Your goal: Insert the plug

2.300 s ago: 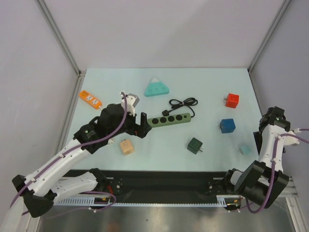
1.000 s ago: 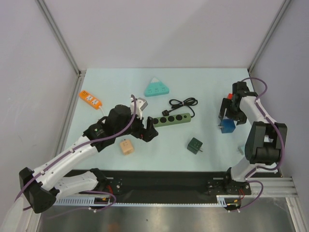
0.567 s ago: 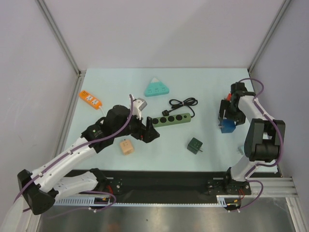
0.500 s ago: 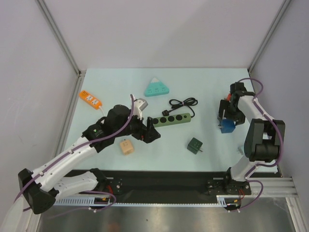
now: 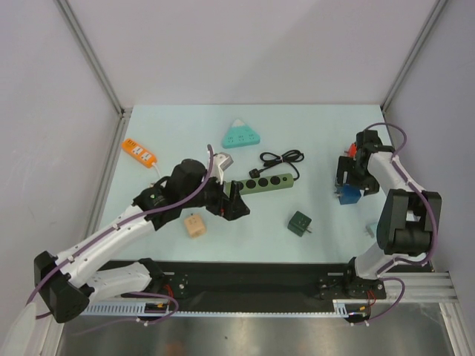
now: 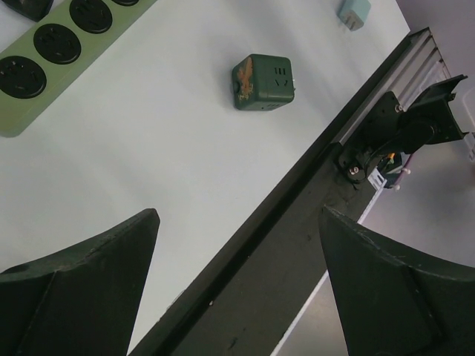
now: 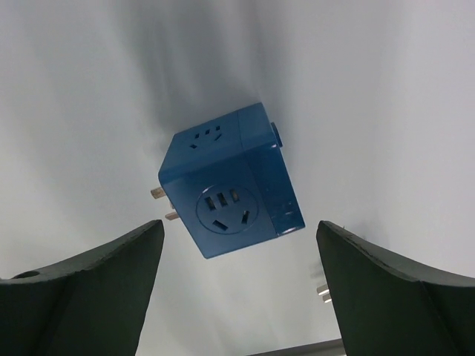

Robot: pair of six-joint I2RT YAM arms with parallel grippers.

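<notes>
Left gripper (image 5: pixel 231 206): spread wide, empty, just off near end of green strip (image 5: pixel 261 182). Plug (image 7: pixel 230 182): blue cube on right of table (image 5: pixel 185 133), two metal prongs on one side, round socket face and smaller socket face showing, well apart from strip. Right gripper (image 5: pixel 351 180): spread wide over plug, clear of both sides.

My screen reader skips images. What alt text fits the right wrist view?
A blue cube adapter, two metal prongs on its left side, lies on the pale table, framed by the open right gripper, which is not touching it.
</notes>
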